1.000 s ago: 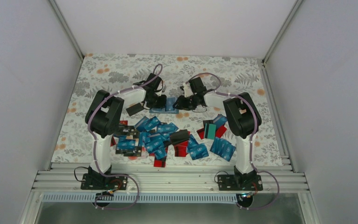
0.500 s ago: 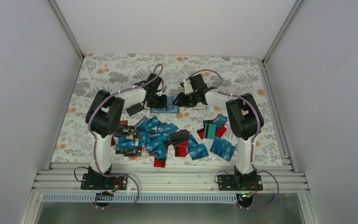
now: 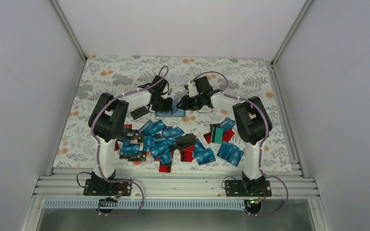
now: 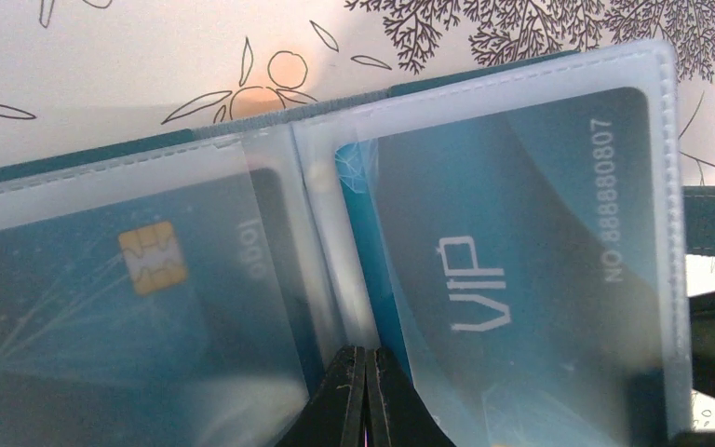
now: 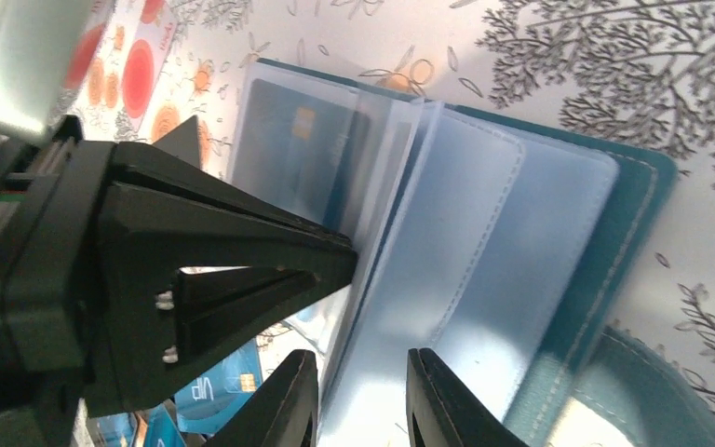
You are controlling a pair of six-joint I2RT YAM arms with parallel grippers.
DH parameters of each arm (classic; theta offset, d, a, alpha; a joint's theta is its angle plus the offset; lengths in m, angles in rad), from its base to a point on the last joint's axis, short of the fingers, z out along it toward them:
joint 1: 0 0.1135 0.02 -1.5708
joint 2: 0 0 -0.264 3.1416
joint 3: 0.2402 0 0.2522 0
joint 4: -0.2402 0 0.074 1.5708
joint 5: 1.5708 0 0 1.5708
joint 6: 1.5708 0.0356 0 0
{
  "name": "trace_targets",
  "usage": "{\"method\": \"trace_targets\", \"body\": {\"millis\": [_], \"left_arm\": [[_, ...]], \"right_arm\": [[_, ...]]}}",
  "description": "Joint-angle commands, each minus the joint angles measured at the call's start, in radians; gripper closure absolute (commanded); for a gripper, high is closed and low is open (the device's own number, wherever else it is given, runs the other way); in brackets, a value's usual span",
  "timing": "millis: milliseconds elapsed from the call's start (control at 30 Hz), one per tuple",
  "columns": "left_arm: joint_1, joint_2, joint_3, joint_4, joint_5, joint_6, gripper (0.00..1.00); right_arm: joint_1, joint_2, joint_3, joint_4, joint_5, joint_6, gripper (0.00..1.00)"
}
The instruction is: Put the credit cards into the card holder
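Leftward by a little, the right claw (image 5: 359,399) now sits over the card holder (image 3: 173,109), which lies open at the far middle of the table (image 3: 115,77), beyond the loose cards (image 3: 166,142). Its fingers stand spread astride the clear sleeves (image 5: 484,279). The left claw (image 4: 365,396), pressed together, pins the fold. The sleeves look thin, floppy and slick, so a free edge is probably the best place to grip.

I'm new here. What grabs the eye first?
A heap of thin plastic cards, mostly bright blue, some red and black, sprawls across the near floral tabletop. Beyond it lies an open teal card holder with clear sleeves, shut left gripper at its fold, open right gripper straddling its pages.
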Motion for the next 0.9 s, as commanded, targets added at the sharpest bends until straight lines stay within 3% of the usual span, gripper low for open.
{"method": "trace_targets", "body": {"millis": [0,500,867], "left_arm": [[-0.011,0.049,-0.007,-0.025,-0.014,0.008,0.98],[-0.006,-0.111,-0.02,-0.073,-0.071,-0.023,0.98],[0.044,-0.324,-0.15,-0.08,-0.147,-0.063,0.98]], "right_arm": [[0.024,0.014,0.046,0.007,-0.045,0.0,0.74],[0.055,0.064,0.12,0.001,-0.074,0.008,0.73],[0.089,0.12,0.185,-0.014,-0.071,0.016,0.73]]}}
